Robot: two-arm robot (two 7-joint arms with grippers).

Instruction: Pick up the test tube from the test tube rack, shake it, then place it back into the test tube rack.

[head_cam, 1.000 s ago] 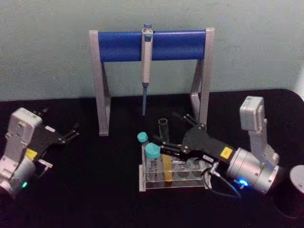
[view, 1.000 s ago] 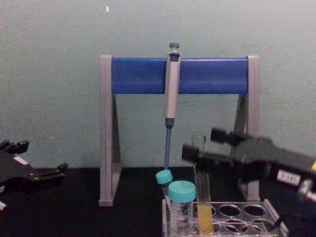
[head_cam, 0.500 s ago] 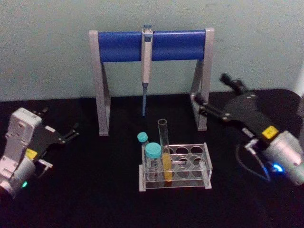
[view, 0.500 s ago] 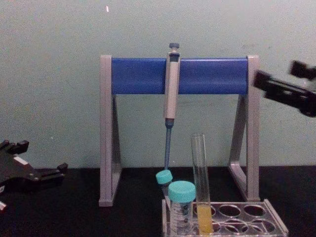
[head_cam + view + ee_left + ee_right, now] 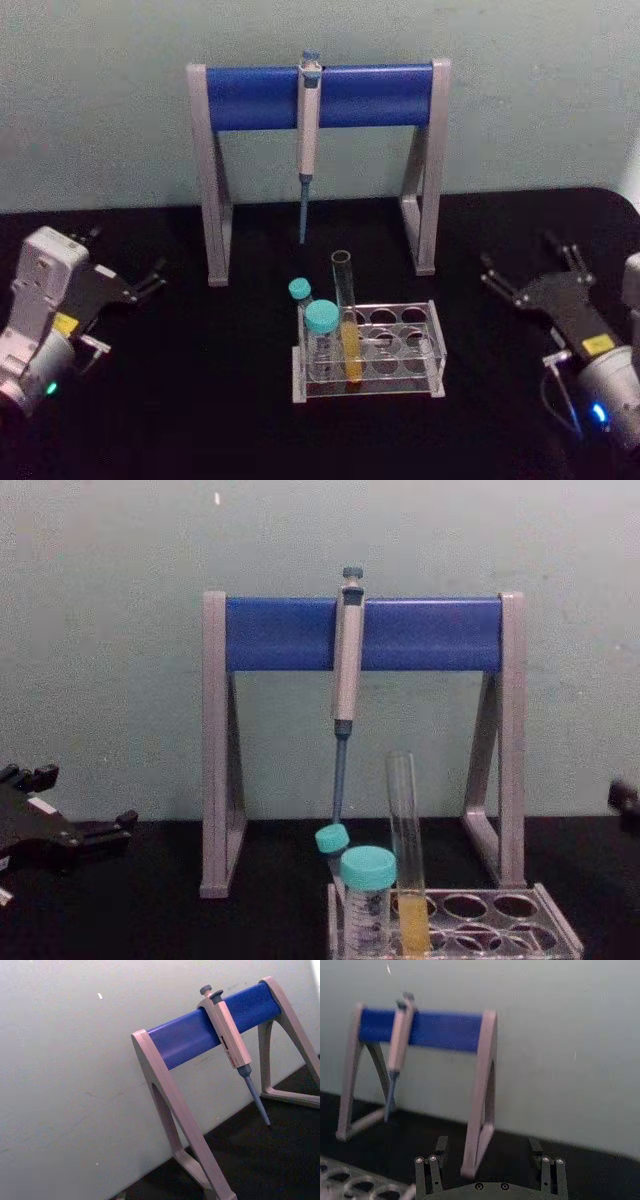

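The long clear glass test tube [image 5: 345,320] with yellow-orange liquid is seen standing upright in the low clear plastic test tube rack [image 5: 405,375], beside two teal-capped vials [image 5: 321,335]. The right gripper [image 5: 530,270] is held at the rack's three o'clock, well apart, fingers spread and empty. The left gripper [image 5: 150,277] is parked at nine o'clock, fingers released. A grey-blue pipette [image 5: 307,130] is hung on the grey-and-blue stand [image 5: 370,95] at twelve o'clock.
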